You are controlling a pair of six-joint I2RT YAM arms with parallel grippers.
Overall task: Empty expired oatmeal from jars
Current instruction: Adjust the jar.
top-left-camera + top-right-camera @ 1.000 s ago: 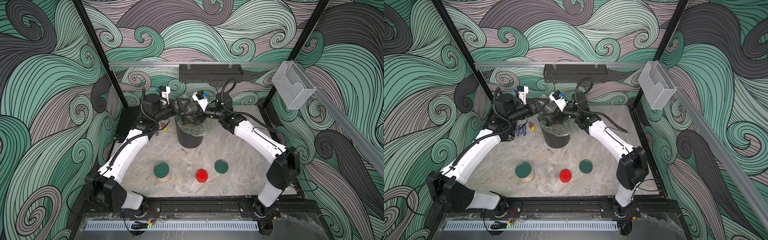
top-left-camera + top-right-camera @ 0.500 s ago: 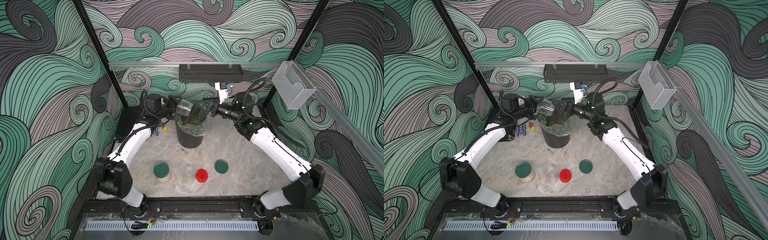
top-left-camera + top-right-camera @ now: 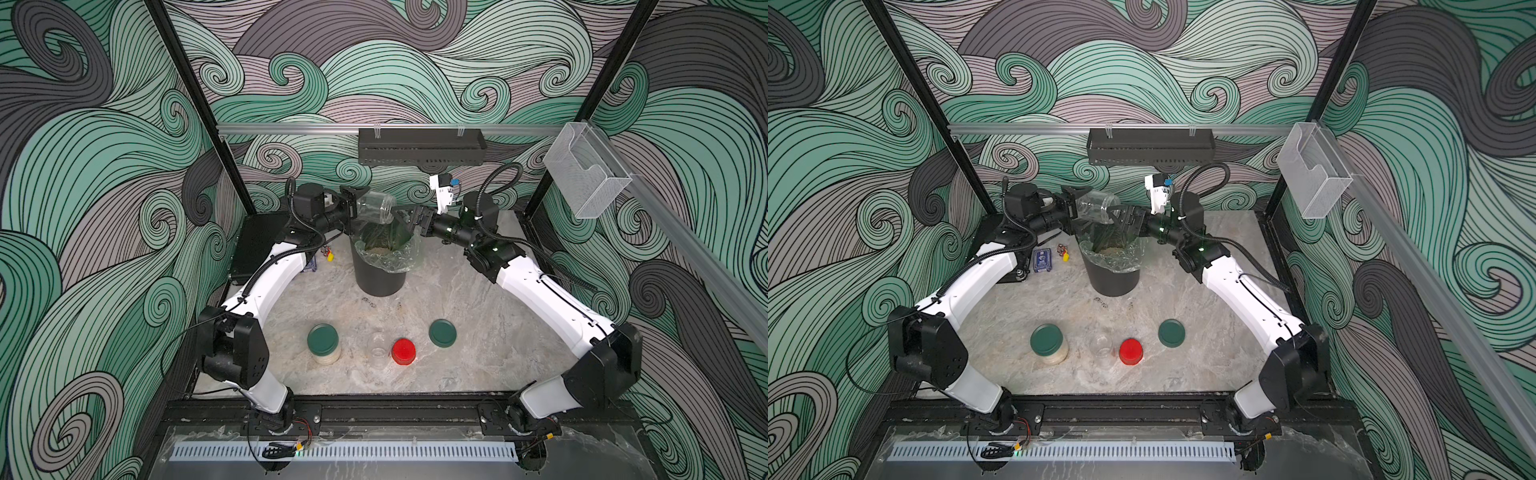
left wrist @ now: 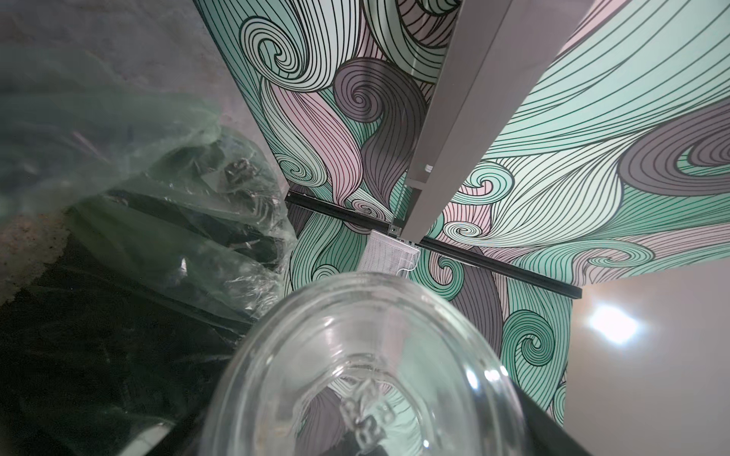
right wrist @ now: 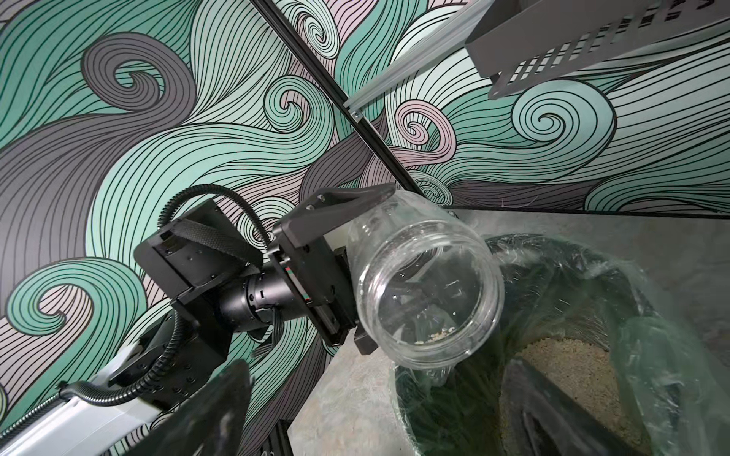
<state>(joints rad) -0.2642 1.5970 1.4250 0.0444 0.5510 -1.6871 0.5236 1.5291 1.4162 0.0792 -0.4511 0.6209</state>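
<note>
A clear glass jar (image 3: 376, 206) (image 3: 1098, 205) lies tipped on its side above the black bin (image 3: 378, 278) (image 3: 1113, 282), lidless mouth towards the right. My left gripper (image 3: 356, 203) (image 3: 1077, 203) is shut on its base end. In the right wrist view the jar (image 5: 426, 284) holds only a few flakes. Oatmeal (image 5: 572, 379) (image 3: 380, 250) lies in the bin's liner. My right gripper (image 3: 405, 218) (image 3: 1121, 216) (image 5: 375, 418) stands open beside the jar's mouth, holding nothing. At the front stand a green-lidded jar (image 3: 323, 343) (image 3: 1048, 343) with oatmeal and a small empty lidless jar (image 3: 378, 349) (image 3: 1100, 345).
A red lid (image 3: 403, 350) and a loose green lid (image 3: 442, 332) lie at the front. A blue card box (image 3: 1042, 259) and small yellow item (image 3: 1065, 257) sit left of the bin. A black shelf (image 3: 419, 145) hangs on the back wall.
A second ago both grippers were pressed together at the jar over the bin. The right gripper has drawn back to the right and stands open; the left has swung the jar onto its side.
</note>
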